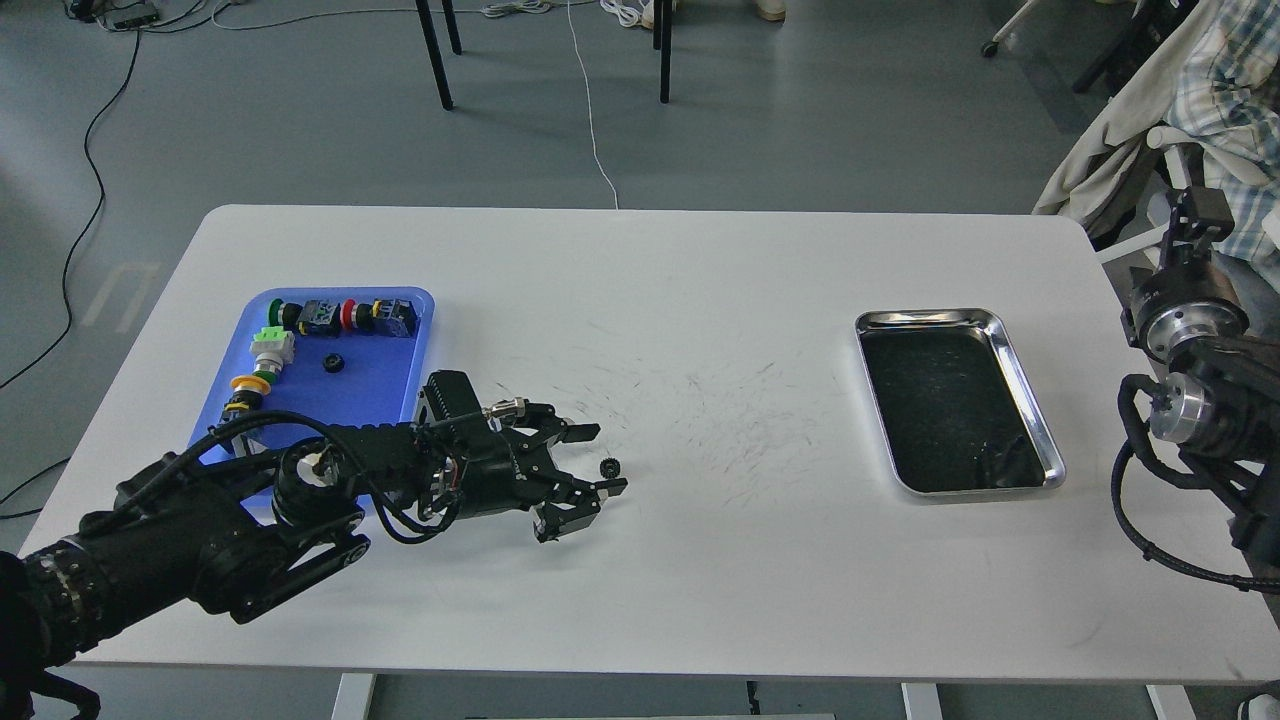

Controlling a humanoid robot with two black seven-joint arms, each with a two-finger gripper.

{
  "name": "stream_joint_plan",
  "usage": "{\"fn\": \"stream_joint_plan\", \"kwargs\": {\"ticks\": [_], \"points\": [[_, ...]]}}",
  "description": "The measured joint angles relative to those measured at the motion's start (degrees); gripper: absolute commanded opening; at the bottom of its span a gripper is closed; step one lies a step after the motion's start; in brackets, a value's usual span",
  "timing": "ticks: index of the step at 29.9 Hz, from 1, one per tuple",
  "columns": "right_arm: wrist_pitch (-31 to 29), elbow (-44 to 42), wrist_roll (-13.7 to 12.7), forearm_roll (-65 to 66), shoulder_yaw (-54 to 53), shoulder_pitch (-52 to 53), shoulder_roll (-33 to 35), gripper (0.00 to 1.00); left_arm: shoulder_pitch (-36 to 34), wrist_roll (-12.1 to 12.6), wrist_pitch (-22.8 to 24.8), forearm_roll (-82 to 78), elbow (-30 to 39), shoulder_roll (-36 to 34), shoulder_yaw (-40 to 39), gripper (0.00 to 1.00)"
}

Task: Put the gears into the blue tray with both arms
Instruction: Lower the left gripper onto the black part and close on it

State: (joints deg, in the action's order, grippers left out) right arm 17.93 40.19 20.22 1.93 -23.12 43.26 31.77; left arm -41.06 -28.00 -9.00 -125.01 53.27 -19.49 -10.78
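Note:
A tiny black gear (607, 466) lies on the white table, in the gap between the two spread fingers of my left gripper (610, 458), which is open and low over the tabletop. Whether a finger touches the gear I cannot tell. A second gear (331, 364) rests inside the blue tray (385, 385) at the left, behind my left arm. My right arm hangs at the right table edge; its dark far end (1193, 215) is too small and end-on to read.
Several colourful push-button switches (345, 316) line the far and left sides of the blue tray. A shiny steel tray with black lining (1033, 420) sits at the right. Table legs and cables show on the floor behind the table.

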Motion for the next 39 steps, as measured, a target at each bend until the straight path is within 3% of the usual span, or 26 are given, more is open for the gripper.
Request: {"fn": "stream_joint_plan", "kwargs": {"ticks": [15, 39], "points": [[0.0, 0.1, 0.0, 0.0, 0.3, -0.3, 0.1, 0.95, 0.5, 0.0, -0.3, 0.0, -2.7, 1.7, 0.1, 0.55], [0.1, 0.1, 0.0, 0.2, 0.5, -0.6, 0.0, 0.95, 0.8, 0.0, -0.6, 0.0, -5.0, 3.1, 0.2, 0.29]]}}
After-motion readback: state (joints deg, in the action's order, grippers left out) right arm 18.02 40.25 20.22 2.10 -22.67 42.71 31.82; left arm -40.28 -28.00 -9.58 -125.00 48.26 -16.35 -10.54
